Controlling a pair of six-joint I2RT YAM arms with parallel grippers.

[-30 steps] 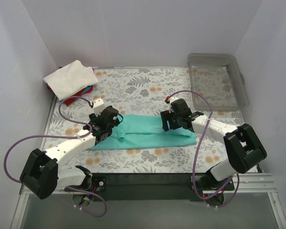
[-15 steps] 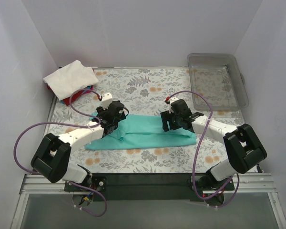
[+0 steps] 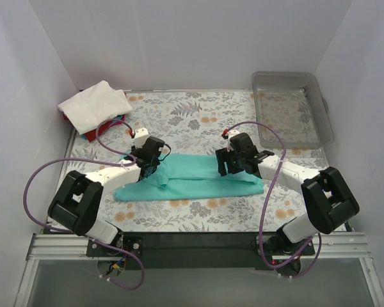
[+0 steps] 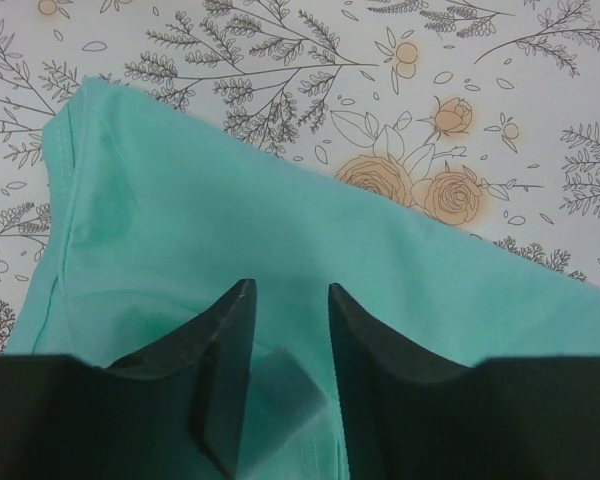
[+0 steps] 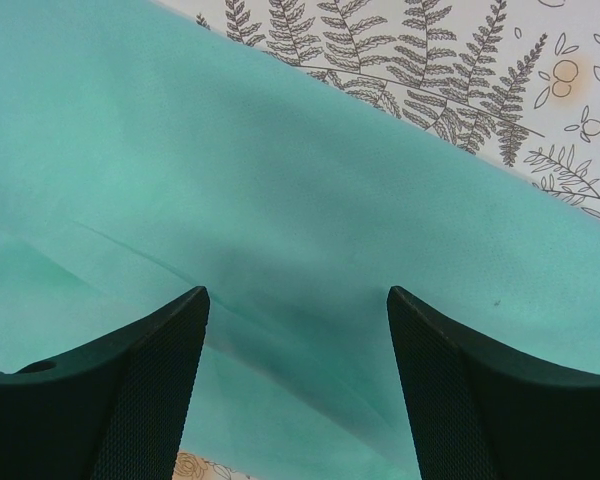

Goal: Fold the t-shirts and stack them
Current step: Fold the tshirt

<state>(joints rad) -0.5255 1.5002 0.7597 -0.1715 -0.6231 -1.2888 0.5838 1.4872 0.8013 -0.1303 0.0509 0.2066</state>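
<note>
teal t-shirt [image 3: 198, 176] lies mid-table, folded into a long flat strip running left to right. it is soft matte cotton with a stitched hem along one edge, and its left end flares wider with a loose flap. it rests on the table cover [image 3: 198, 118], a smooth white sheet printed with grey ferns and orange roses.

left gripper [image 4: 290, 290] is down at the strip's left part. its black wedge-shaped fingers [image 4: 225, 330] are drawn close, with a small raised tuck of teal cloth between them, not yet pinched.

right gripper [image 5: 298, 295] is over the strip's right part with its jaws spread wide. its textured black fingers [image 5: 150, 380] stand apart with only flat cloth showing below, nothing gripped.

white t-shirt [image 3: 95, 105] sits folded and slightly rumpled at the far left corner, on top of other folded coloured shirts [image 3: 118, 119], red and blue edges showing.

tray [image 3: 324, 115] is clear grey plastic, rectangular with rounded corners, at far right. the floral print shows through its bottom.

thin purple cables [image 3: 269, 192] loop off both arms.
</note>
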